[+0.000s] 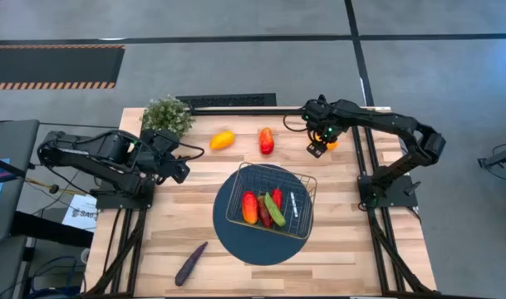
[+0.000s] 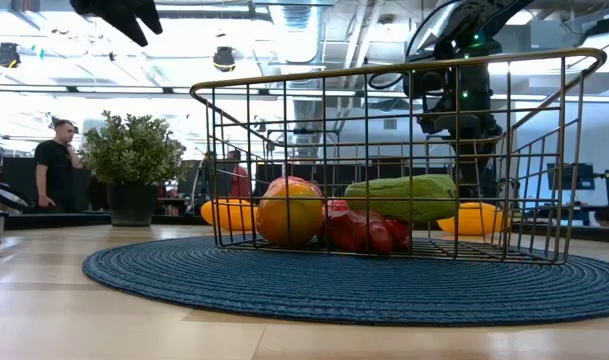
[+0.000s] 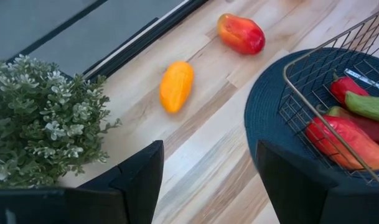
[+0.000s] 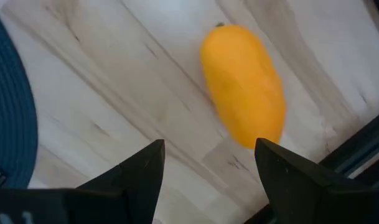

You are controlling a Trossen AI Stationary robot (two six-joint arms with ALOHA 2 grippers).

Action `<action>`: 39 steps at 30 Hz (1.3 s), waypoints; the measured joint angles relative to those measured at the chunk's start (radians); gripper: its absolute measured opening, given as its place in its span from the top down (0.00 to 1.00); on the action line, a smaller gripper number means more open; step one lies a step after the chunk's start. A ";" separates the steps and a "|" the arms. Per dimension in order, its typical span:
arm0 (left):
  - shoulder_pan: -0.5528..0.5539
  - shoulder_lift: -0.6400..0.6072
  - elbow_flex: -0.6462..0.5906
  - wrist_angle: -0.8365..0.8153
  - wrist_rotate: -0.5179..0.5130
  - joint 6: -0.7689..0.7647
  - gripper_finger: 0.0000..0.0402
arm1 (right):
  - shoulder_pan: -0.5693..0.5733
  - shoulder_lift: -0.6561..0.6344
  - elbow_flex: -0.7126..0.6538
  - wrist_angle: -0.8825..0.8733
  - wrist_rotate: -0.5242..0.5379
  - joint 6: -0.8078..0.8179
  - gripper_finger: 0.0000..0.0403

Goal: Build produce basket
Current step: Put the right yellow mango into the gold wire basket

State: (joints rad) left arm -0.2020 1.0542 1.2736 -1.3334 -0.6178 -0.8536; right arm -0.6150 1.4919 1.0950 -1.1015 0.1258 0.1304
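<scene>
Wire-mesh basket (image 1: 296,181) sat on the round dark-blue mat (image 1: 236,241) in the middle of the desk (image 1: 344,249), already holding a red-orange pepper (image 1: 249,207), a dark red one and a green one, while four pieces lay outside it. With its jaws spread and empty, the right gripper (image 1: 316,148) hovered over an orange pepper (image 4: 244,84) near the desk's far right edge (the left gripper (image 1: 179,169), also spread, waited beside the potted plant (image 1: 166,115)), so the step in hand looked like picking that pepper. Next it would need to descend, straddle the pepper and close; the yellow-orange pepper (image 1: 223,139), the red pepper (image 1: 267,140) and the purple one (image 1: 190,263) would remain.
</scene>
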 joint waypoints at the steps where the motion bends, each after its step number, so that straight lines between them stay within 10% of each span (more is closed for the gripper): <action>1: 0.000 0.000 0.000 0.000 0.000 -0.006 0.40 | 0.000 0.000 0.000 0.002 0.001 0.000 0.33; 39: 0.000 0.001 0.000 0.000 -0.018 -0.085 0.40 | -0.118 0.002 -0.118 0.179 0.033 -0.324 0.33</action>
State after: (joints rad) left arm -0.2021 1.0550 1.2736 -1.3334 -0.6361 -0.9386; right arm -0.7326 1.4940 0.9771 -0.9229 0.1593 -0.1938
